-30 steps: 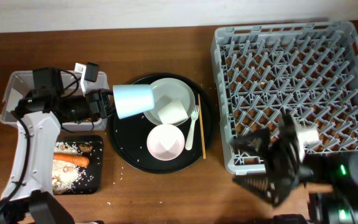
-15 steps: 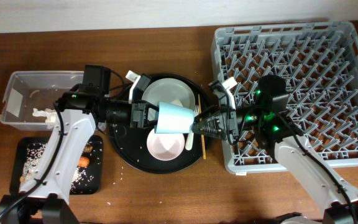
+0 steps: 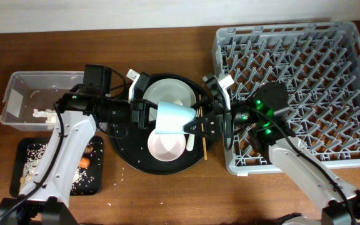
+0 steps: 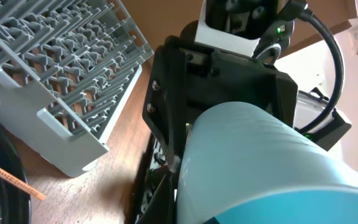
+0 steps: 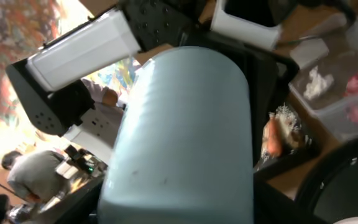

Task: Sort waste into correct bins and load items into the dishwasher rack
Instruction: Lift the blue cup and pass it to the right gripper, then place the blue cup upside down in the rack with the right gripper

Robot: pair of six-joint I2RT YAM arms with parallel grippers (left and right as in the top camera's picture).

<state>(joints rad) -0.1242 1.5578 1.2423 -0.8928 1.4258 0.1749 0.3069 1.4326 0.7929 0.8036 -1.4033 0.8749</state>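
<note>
I see the light blue cup (image 3: pixel 172 119) lying sideways in mid-air, over the white bowl (image 3: pixel 166 144) and the pale grey-green plate (image 3: pixel 167 90). To the right stands the grey pegged rack (image 3: pixel 280 28) — to the left, a clear tub (image 3: pixel 11 81) holding white tissue (image 3: pixel 42 114), and a black tray (image 3: pixel 19 147) with rice (image 3: pixel 33 164) and carrot (image 3: pixel 85 162).

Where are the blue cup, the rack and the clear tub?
light blue cup (image 3: pixel 172 119): overhead view, side wall.
grey dishwasher rack (image 3: pixel 324 69): overhead view, bare peg grid.
clear plastic tub (image 3: pixel 24 94): overhead view, bare floor.
</note>
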